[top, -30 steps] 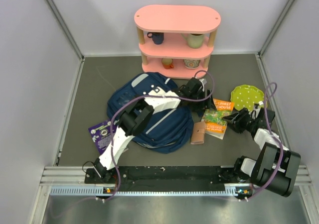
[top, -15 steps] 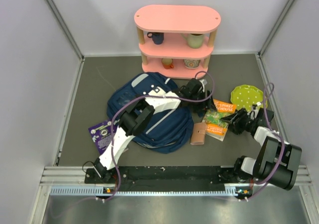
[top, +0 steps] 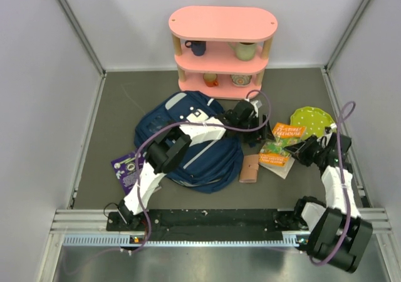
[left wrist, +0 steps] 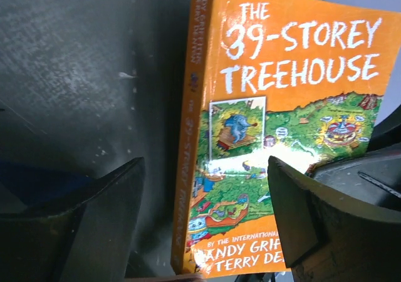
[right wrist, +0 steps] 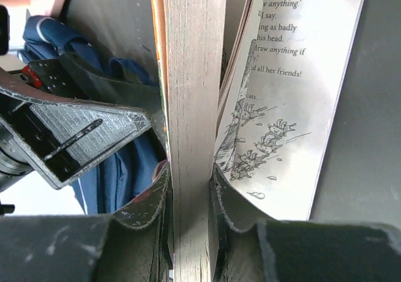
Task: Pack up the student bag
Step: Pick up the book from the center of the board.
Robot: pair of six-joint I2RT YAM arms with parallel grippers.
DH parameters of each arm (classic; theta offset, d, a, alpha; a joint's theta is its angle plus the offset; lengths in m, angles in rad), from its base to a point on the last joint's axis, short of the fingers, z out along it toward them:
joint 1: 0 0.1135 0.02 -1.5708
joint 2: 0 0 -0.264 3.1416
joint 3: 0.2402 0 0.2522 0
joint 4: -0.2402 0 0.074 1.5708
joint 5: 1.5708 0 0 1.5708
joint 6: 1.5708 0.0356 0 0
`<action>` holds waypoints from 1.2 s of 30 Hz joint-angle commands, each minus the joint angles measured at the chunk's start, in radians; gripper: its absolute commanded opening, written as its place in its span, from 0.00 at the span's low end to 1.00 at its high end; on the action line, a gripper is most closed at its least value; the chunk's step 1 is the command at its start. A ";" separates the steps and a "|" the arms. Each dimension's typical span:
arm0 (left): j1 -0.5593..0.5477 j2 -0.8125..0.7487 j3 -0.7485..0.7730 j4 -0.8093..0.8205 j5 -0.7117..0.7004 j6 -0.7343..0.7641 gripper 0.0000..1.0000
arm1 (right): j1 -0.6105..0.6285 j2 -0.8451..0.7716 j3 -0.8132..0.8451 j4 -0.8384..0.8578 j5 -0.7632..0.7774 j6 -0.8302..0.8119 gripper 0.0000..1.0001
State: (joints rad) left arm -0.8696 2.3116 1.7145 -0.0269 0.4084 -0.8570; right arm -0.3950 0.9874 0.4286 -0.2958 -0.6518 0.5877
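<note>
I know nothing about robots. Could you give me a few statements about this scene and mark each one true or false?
1. The right pincer is clamped on the orange paperback. True.
2. The left pincer is shut on the navy backpack. False: its jaws stand open, facing the paperback's cover.
3. The cover reads "The 39-Storey Treehouse". True.
4. The green dotted plate sits on the pink shelf. False: it lies on the table, to the right of the paperback.
5. The paperback is already inside the navy backpack. False: it is outside, to the backpack's right.
</note>
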 commanded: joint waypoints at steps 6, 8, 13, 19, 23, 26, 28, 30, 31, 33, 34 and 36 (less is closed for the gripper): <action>0.044 -0.288 -0.068 0.057 -0.036 0.102 0.86 | 0.004 -0.243 0.202 -0.180 -0.014 -0.006 0.00; 0.060 -0.346 -0.128 0.088 -0.037 0.099 0.87 | 0.002 -0.256 0.222 -0.187 -0.017 0.009 0.00; 0.095 -0.402 -0.185 0.145 0.036 0.098 0.88 | 0.004 -0.289 0.257 -0.178 -0.064 0.023 0.00; 0.103 -0.437 -0.246 0.229 0.125 0.087 0.88 | 0.004 -0.265 0.265 0.007 -0.341 0.131 0.00; 0.124 -0.461 -0.338 0.411 0.184 0.009 0.88 | 0.041 -0.265 0.262 0.087 -0.410 0.173 0.00; 0.142 -0.474 -0.392 0.551 0.233 -0.057 0.88 | 0.077 -0.256 0.249 0.142 -0.440 0.202 0.00; 0.144 -0.478 -0.398 0.576 0.256 -0.069 0.88 | 0.088 -0.247 0.239 0.165 -0.447 0.218 0.00; 0.146 -0.480 -0.401 0.610 0.268 -0.070 0.88 | 0.105 -0.237 0.213 0.256 -0.486 0.242 0.00; 0.144 -0.488 -0.409 0.630 0.273 -0.077 0.88 | 0.110 -0.231 0.205 0.288 -0.503 0.276 0.00; 0.147 -0.488 -0.418 0.686 0.291 -0.091 0.88 | 0.128 -0.216 0.197 0.323 -0.525 0.279 0.00; 0.149 -0.488 -0.423 0.708 0.300 -0.114 0.88 | 0.136 -0.201 0.196 0.331 -0.529 0.276 0.00; 0.150 -0.482 -0.418 0.748 0.339 -0.137 0.87 | 0.153 -0.188 0.190 0.365 -0.546 0.278 0.00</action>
State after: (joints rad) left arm -0.7212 1.8767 1.3037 0.5385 0.6674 -0.9405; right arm -0.2737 0.7834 0.6132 -0.1192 -1.0924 0.8238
